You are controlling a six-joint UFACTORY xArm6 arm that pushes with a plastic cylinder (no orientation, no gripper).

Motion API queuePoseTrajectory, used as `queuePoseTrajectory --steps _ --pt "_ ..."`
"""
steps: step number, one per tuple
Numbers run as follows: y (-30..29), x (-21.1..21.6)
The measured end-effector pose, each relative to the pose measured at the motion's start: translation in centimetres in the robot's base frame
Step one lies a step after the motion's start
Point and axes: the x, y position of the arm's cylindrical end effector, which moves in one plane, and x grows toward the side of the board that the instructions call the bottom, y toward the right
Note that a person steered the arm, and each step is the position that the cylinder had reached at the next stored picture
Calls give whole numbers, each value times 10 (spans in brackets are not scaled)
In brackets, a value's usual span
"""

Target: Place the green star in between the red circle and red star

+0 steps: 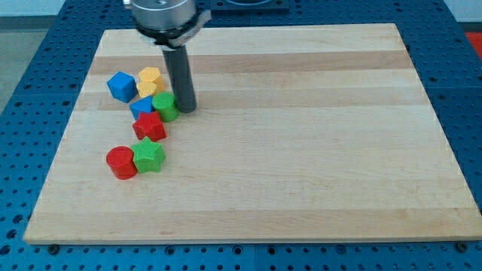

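Observation:
The green star (150,156) lies at the view's lower left, touching the red circle (120,162) on its left. The red star (150,126) sits just above the green star, a small gap apart. My tip (186,110) stands above and to the right of the red star, right beside a green round block (166,106). The rod rises from the tip to the arm at the view's top.
A blue block (140,108) sits left of the green round block. A blue cube (120,86) and a yellow block (149,80) lie above them. The wooden board (316,135) rests on a blue perforated table; its left edge is near the blocks.

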Motion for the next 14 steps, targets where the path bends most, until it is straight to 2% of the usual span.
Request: queuePoseTrajectory --steps 1,2,3,4,5,8,10,14 --pt "8 3" --pt "53 37" --pt "99 103" --pt "94 173" --pt "68 195" --pt "36 135" --pt "35 134" --pt "4 94"
